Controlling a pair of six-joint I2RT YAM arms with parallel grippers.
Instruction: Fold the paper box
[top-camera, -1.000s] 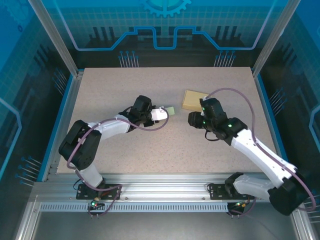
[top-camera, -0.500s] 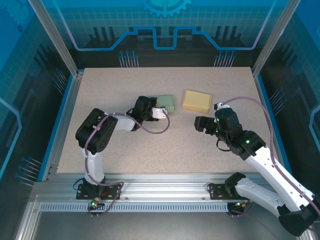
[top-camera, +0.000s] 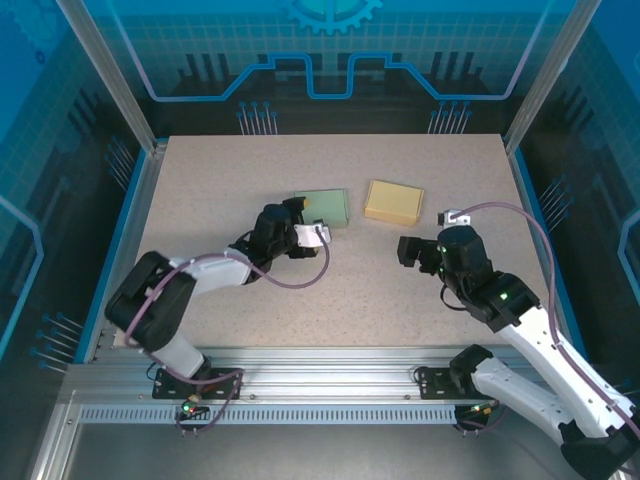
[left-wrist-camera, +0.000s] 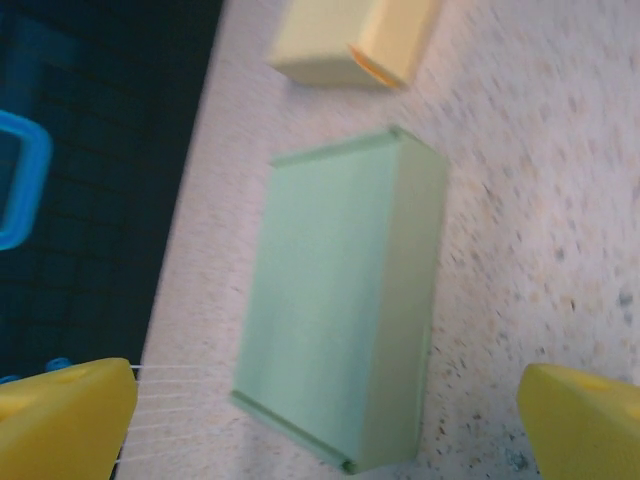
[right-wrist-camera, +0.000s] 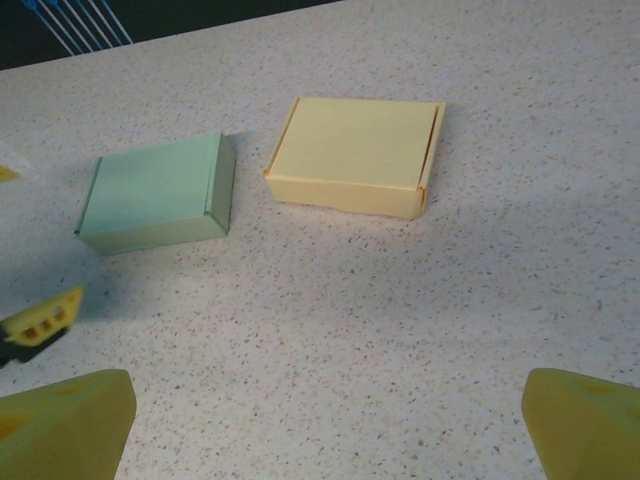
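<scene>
One green box (top-camera: 330, 207) sits beside one yellow box (top-camera: 394, 201).

We see a speckled beige worktop (top-camera: 250, 170), edged on its left side by a blue strip (top-camera: 128, 225). An aluminium rail (top-camera: 330, 380) runs along its near side. Behind it stands a blue panel (top-camera: 330, 60) printed with circuit lines and a gear.

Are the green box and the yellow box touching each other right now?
Apart. The right wrist view shows a strip of bare table between the green box and the yellow box.
</scene>
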